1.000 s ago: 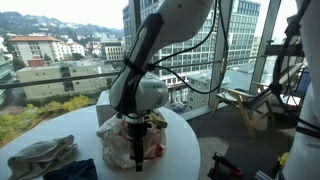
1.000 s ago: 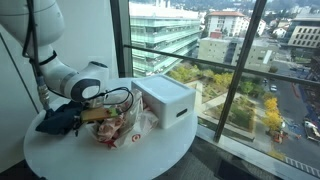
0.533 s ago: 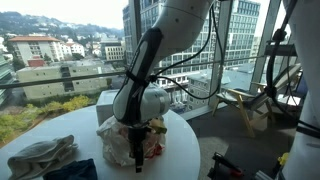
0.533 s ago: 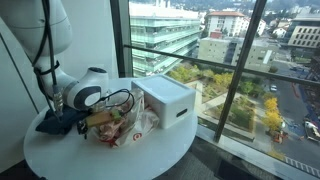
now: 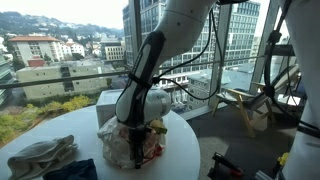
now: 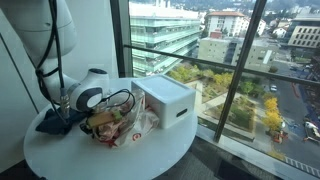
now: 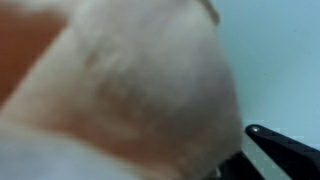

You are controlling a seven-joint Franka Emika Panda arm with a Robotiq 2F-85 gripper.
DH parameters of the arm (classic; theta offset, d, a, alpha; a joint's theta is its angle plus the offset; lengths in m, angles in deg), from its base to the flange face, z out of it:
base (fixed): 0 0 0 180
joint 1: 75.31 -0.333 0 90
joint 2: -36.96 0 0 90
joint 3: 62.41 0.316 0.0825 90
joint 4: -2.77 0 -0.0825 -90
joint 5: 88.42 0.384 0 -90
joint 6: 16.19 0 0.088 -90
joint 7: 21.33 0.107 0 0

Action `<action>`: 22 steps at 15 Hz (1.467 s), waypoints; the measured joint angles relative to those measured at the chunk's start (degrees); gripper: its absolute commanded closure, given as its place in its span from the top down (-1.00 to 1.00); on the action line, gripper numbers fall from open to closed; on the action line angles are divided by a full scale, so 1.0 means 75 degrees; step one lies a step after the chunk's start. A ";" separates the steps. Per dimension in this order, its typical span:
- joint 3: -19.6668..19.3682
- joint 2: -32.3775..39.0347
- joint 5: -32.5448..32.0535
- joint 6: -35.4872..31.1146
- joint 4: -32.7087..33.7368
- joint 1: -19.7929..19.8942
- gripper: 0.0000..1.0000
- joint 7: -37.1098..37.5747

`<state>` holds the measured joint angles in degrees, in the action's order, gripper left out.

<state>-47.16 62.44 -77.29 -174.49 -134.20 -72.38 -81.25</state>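
My gripper (image 5: 138,138) points straight down and is sunk into a crumpled clear plastic bag (image 5: 118,148) with red and orange packets inside, on a round white table (image 5: 186,150). In an exterior view the gripper (image 6: 99,119) sits at the bag's (image 6: 128,127) left end. The wrist view is filled by blurred pale bag film (image 7: 120,80) pressed close to the lens. Both dark fingertips show there, at the lower right, one partly behind the bag. How far apart the jaws stand is hidden by the bag.
A white box (image 6: 166,100) stands right behind the bag near the table's window-side edge. A grey-white cloth (image 5: 40,155) and a dark blue cloth (image 5: 75,170) lie beside the bag. Floor-to-ceiling window glass (image 6: 230,60) runs close by.
The gripper has sunk a little deeper into the bag and the arm has leaned slightly over it. The bag and the box stay where they were.
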 measured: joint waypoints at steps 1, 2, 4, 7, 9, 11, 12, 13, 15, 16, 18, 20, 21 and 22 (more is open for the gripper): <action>0.0034 0.0000 -0.0001 0.0000 0.0000 0.0039 -1.00 0.0000; 0.0094 0.0000 0.0000 0.0016 0.0000 0.0099 -1.00 0.0001; 0.0344 -0.0003 0.0108 0.0172 0.0009 0.0335 -1.00 -0.0012; 0.1007 -0.0086 0.0814 0.0838 0.0109 0.0944 -1.00 -0.0354; 0.1273 -0.0280 0.1364 0.1070 0.0132 0.1195 -1.00 -0.0657; 0.1367 -0.0581 0.1874 0.1162 0.0107 0.1275 -1.00 -0.0906; 0.1370 -0.0766 0.2095 0.1166 0.0074 0.1273 -1.00 -0.0994; 0.1370 -0.0968 0.2295 0.1166 0.0028 0.1266 -1.00 -0.1068; 0.1331 -0.1408 0.2578 0.1165 -0.0101 0.1194 -1.00 -0.1159; 0.1282 -0.1650 0.2678 0.1155 -0.0182 0.1112 -1.00 -0.1179; 0.1126 -0.2148 0.2828 0.1132 -0.0373 0.0866 -1.00 -0.1190; 0.0908 -0.2658 0.2953 0.1104 -0.0593 0.0534 -1.00 -0.1205; 0.0760 -0.2880 0.2961 0.1116 -0.0700 0.0343 -1.00 -0.1198; 0.0587 -0.3045 0.2935 0.1138 -0.0793 0.0146 -1.00 -0.1175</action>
<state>-42.76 39.60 -55.28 -165.95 -140.15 -71.28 -90.06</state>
